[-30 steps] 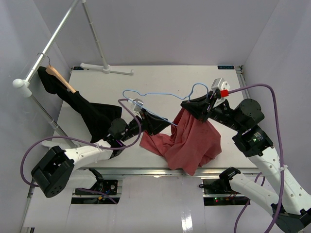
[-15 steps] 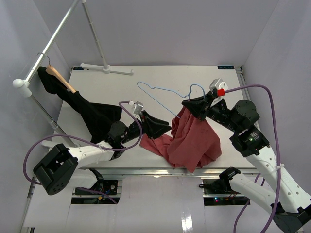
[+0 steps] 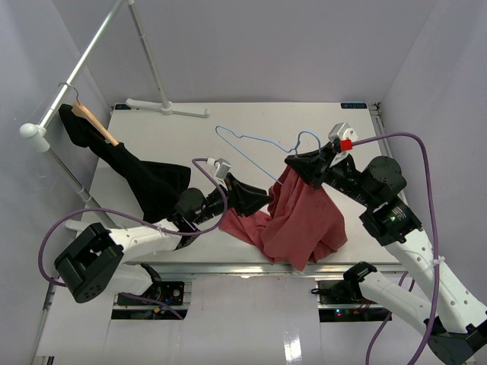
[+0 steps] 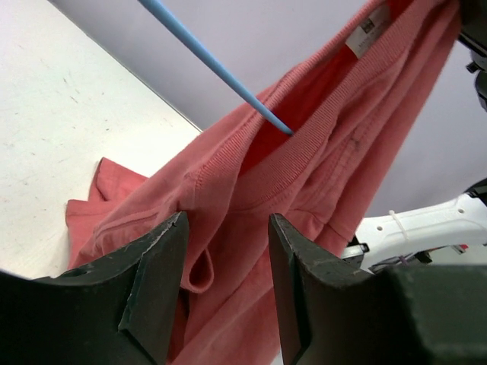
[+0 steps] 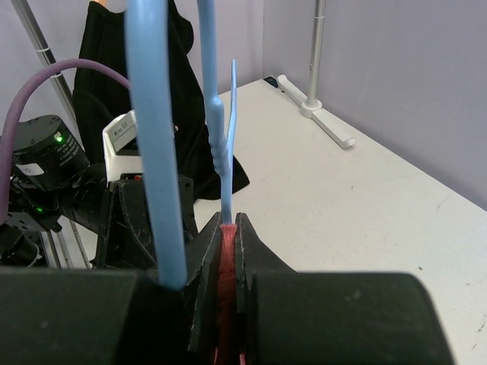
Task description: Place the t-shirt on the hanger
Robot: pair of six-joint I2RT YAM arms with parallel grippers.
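The salmon t-shirt hangs from my right gripper and trails onto the table. The right gripper is shut on the shirt's collar together with the light-blue wire hanger. In the right wrist view the hanger's wire rises from that gripper. One hanger arm runs down into the collar opening of the shirt. My left gripper is open at the shirt's left edge. In its wrist view the left gripper has cloth between its fingers, not pinched.
A black garment hangs on a tan wooden hanger from the rack rail at the left and drapes onto the table. The rack's foot lies at the table's back edge.
The hanger has tilted only a little, one arm still slanting down to the shirt's collar. My left gripper has hardly moved, still beside the shirt.
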